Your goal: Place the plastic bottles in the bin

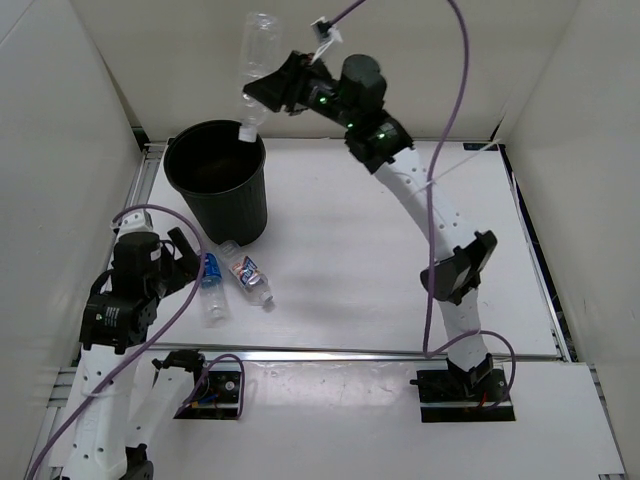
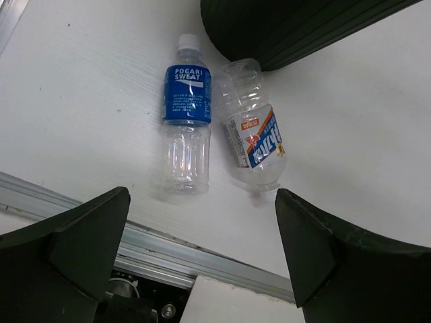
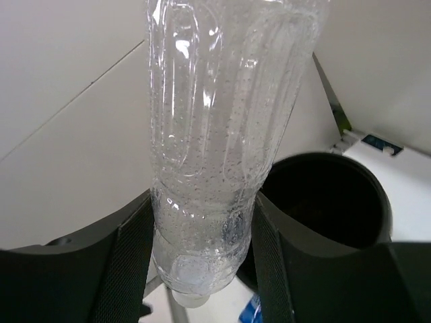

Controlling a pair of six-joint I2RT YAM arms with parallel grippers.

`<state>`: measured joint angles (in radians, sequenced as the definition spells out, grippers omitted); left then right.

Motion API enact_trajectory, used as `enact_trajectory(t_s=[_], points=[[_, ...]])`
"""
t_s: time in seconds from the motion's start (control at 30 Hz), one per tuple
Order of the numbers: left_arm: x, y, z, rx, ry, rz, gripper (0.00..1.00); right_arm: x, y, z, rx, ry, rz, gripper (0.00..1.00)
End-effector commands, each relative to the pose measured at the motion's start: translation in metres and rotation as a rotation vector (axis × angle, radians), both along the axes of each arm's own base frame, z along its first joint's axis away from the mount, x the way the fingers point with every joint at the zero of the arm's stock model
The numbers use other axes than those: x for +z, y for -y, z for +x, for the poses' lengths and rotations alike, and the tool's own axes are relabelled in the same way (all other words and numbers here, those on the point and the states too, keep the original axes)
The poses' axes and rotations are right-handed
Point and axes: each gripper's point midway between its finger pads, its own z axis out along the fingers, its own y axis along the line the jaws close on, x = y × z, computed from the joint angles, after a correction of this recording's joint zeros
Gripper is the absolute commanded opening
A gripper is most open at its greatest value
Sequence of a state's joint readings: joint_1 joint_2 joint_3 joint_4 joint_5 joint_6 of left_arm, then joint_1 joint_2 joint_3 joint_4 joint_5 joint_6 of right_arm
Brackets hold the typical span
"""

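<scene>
plastic bottle (image 3: 215, 134), ribbed and clear, tight between right fingers (image 3: 131, 269) above round black bin (image 1: 228, 208); left fingers (image 2: 81, 249) wide apart, empty

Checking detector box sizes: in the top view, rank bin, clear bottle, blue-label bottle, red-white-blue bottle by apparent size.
1. bin
2. clear bottle, though raised nearer the camera
3. blue-label bottle and red-white-blue bottle: look alike

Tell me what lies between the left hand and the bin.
Two lying bottles, side by side: the blue-label bottle and the red-white-blue bottle. The left wrist view shows them ahead of the left hand, before the bin.
</scene>
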<state>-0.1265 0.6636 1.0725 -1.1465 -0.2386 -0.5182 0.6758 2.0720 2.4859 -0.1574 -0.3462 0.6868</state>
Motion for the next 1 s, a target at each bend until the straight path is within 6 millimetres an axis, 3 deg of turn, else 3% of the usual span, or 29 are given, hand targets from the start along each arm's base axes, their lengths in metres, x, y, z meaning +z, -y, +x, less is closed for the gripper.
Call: enact_trajectory(t_s=[0.0,0.03,0.1,0.13,0.33,0.4,0.43,0.47,0.5,0.57,0.6,0.67,0.7,0.77,0.8,0.83,0.97], points=[[0.017,0.003,-0.003,-0.081,0.002,0.04,1.0,-0.001,-0.031,0.023,-0.153,0.147,0.038,0.23],[0.016,0.004,-0.003,-0.104,-0.016,0.052,1.0,-0.017,-0.047,0.025,-0.163,0.17,0.008,0.23],[0.022,0.004,-0.002,-0.118,-0.019,0.069,1.0,-0.021,-0.062,0.023,-0.162,0.206,0.016,0.24],[0.021,0.003,-0.002,-0.127,-0.037,0.08,1.0,-0.032,-0.066,0.034,-0.189,0.224,-0.003,0.26],[0.018,0.006,-0.003,-0.152,-0.055,0.083,1.0,-0.057,-0.079,0.053,-0.253,0.25,-0.026,0.34],[0.014,0.006,-0.003,-0.152,-0.067,0.084,1.0,-0.064,-0.08,0.054,-0.25,0.234,-0.046,0.46],[0.012,0.007,-0.001,-0.152,-0.067,0.084,1.0,-0.073,-0.081,0.054,-0.244,0.202,-0.073,0.61],[0.013,0.007,0.001,-0.145,-0.057,0.075,1.0,-0.078,-0.083,0.052,-0.224,0.195,-0.088,0.81],[0.009,0.006,0.004,-0.13,-0.068,0.074,1.0,-0.068,-0.077,0.047,-0.226,0.205,-0.091,1.0],[0.003,0.006,0.006,-0.107,-0.072,0.064,1.0,-0.069,-0.073,0.039,-0.228,0.195,-0.135,1.0],[0.002,0.005,0.009,-0.092,-0.064,0.06,1.0,-0.047,-0.06,0.03,-0.242,0.204,-0.118,1.0],[-0.007,0.006,0.014,-0.078,-0.066,0.044,1.0,-0.043,-0.042,0.029,-0.304,0.167,-0.151,1.0],[-0.013,0.005,0.016,-0.071,-0.063,0.05,1.0,-0.017,-0.025,0.017,-0.323,0.169,-0.119,1.0],[-0.021,0.006,0.017,-0.062,-0.061,0.039,1.0,0.007,-0.004,0.0,-0.334,0.175,-0.107,1.0],[-0.025,0.006,0.018,-0.053,-0.055,0.028,1.0,0.014,0.001,-0.008,-0.321,0.188,-0.114,1.0],[-0.042,0.008,0.018,-0.06,-0.087,0.026,1.0,0.016,0.005,-0.013,-0.313,0.193,-0.129,1.0],[-0.056,0.01,0.033,-0.025,-0.125,-0.018,1.0,0.029,0.034,-0.046,-0.279,0.194,-0.195,1.0]])
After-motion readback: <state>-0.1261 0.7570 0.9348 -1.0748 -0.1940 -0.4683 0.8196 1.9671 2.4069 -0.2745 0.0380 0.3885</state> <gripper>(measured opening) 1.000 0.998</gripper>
